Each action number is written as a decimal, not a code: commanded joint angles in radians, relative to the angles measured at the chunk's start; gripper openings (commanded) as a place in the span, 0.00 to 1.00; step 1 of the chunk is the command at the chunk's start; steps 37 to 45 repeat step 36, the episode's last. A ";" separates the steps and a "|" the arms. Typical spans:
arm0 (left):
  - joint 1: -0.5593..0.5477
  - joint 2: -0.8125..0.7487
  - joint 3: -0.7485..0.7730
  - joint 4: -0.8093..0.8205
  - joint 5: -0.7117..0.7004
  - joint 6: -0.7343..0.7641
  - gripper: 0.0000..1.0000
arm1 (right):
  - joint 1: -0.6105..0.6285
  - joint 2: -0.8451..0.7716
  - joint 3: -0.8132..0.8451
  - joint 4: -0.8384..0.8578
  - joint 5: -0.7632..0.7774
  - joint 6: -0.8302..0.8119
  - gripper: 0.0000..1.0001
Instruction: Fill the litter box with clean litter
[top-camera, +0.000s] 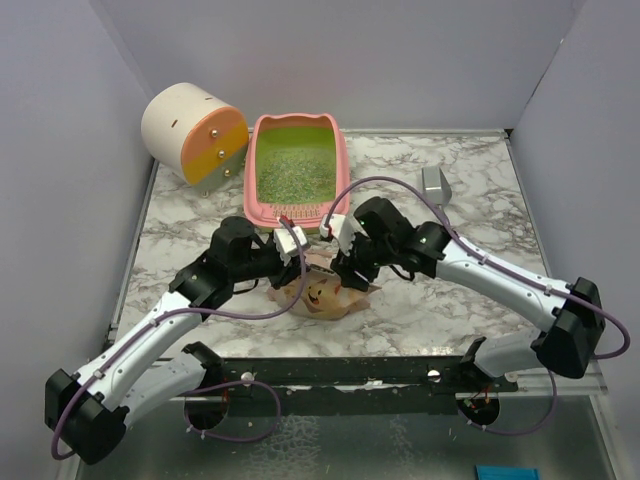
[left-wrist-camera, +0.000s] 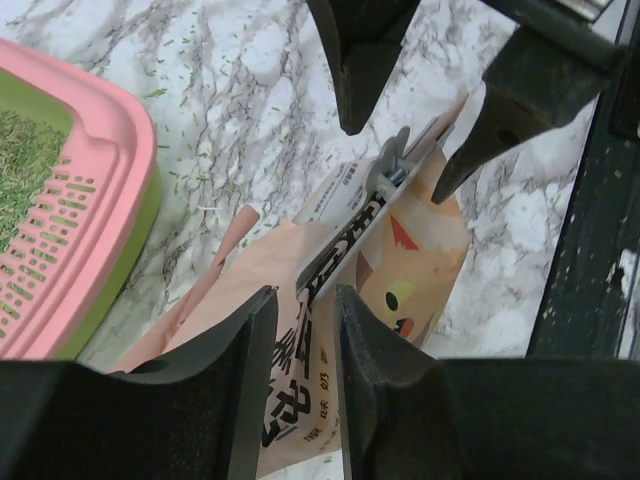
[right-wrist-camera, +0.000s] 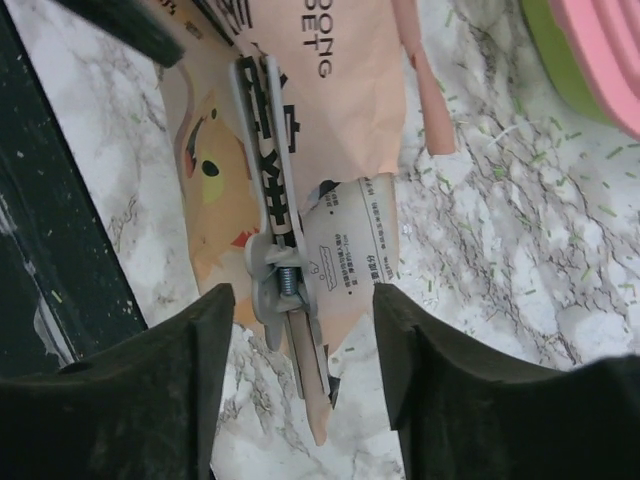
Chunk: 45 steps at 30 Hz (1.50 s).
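The pink litter box (top-camera: 262, 205), lime-green inside, stands at the back of the marble table (top-camera: 480, 215). Greenish clean litter (top-camera: 293, 172) covers its floor. A tan pouch (top-camera: 322, 294) with a cartoon animal lies just in front of it, its folded top held by a grey spring clip (right-wrist-camera: 270, 262). My left gripper (left-wrist-camera: 305, 300) hovers over the pouch with its fingers a narrow gap apart, and the printed fold shows in that gap. My right gripper (right-wrist-camera: 300, 300) is open wide, straddling the clip's end without touching it. In the top view, both grippers (top-camera: 292, 240) (top-camera: 340, 235) sit side by side above the pouch.
A cream-and-orange cylinder (top-camera: 195, 133) lies at the back left beside the box. A grey metal scoop (top-camera: 436, 184) rests at the back right. Loose green granules (right-wrist-camera: 500, 170) are scattered on the marble around the pouch. A black rail (top-camera: 350, 370) runs along the near edge.
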 joint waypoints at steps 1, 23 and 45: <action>-0.006 -0.041 0.033 0.121 -0.145 -0.117 0.38 | 0.004 -0.099 -0.026 0.108 0.114 0.103 0.60; 0.588 0.495 0.504 -0.078 -0.103 -0.736 0.48 | -0.833 -0.229 -0.135 0.487 -0.219 0.672 0.73; 0.430 0.217 0.323 -0.003 -0.529 -0.723 0.49 | -0.835 -0.285 -0.248 0.539 -0.267 0.676 0.72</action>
